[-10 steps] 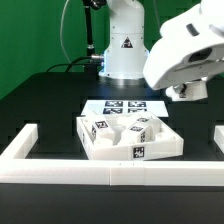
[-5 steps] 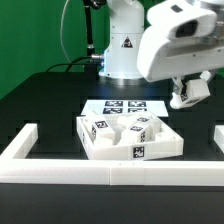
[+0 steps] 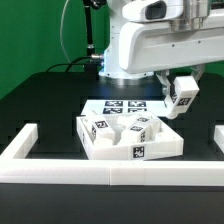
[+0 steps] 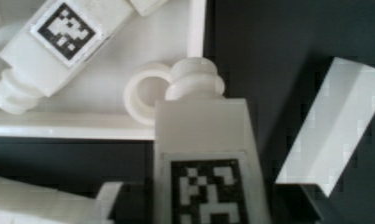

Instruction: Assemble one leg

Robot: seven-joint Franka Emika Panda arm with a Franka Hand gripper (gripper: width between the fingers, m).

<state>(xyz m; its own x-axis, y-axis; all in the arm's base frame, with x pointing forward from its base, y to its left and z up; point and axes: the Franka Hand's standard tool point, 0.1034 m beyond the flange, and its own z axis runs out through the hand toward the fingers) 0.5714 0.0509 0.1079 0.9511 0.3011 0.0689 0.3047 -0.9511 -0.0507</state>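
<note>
My gripper [image 3: 182, 88] is shut on the leg [image 3: 182, 101], a small white block with a black-and-white tag. It holds the leg in the air above the table, to the exterior view's right of the white tray-like piece [image 3: 105, 152]. In the wrist view the leg [image 4: 198, 125] runs out from between the gripper [image 4: 205, 208], tag facing the camera and rounded end toward the tray-like piece [image 4: 95, 122]. Other tagged legs [image 3: 100, 129] lie inside the tray-like piece, and one shows in the wrist view [image 4: 59, 45].
The marker board [image 3: 125, 105] lies flat behind the tray-like piece. Long white border bars run along the front [image 3: 100, 173] and stand at the exterior view's left [image 3: 22, 143] and right [image 3: 217, 137]. The robot base [image 3: 122, 55] stands behind. One bar shows in the wrist view [image 4: 335, 125].
The arm has swung toward the exterior view's left. The gripper with the leg has shifted slightly left, still shut on it.
</note>
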